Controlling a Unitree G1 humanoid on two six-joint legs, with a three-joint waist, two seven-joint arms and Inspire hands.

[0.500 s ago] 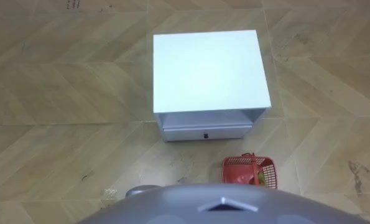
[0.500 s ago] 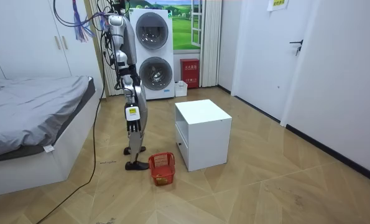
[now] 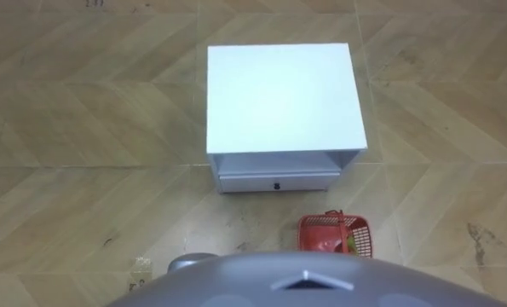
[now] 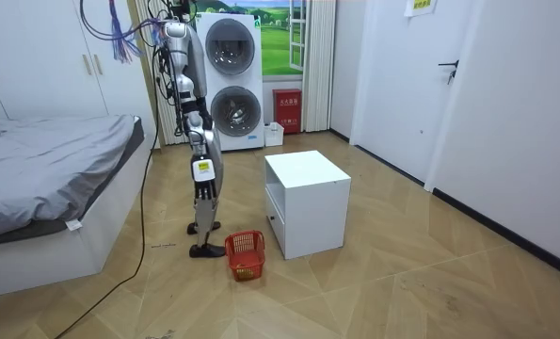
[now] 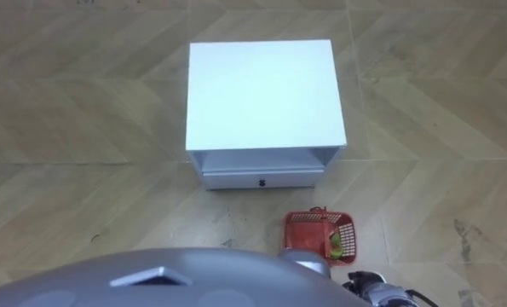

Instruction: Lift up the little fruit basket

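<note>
The red fruit basket [image 3: 337,234] stands on the wooden floor just in front of me and to my right, near the front right corner of the white cabinet [image 3: 280,98]. Something green and yellow lies inside the basket [image 5: 319,232]. In the room view I stand upright facing the cabinet, with the basket [image 4: 245,254] by my feet on the side nearer the camera. My right hand [image 4: 202,185] hangs by my thigh, well above the basket and touching nothing.
The cabinet has a shut drawer [image 3: 277,182] low on the side facing me. A bed [image 4: 44,179] is behind me, stacked washing machines [image 4: 232,80] stand by the far wall, and a small scrap [image 3: 141,263] lies on the floor to my left.
The eye view has shifted a little, so the cabinet and basket sit slightly further left. Nothing on the floor has moved, and my stance looks the same.
</note>
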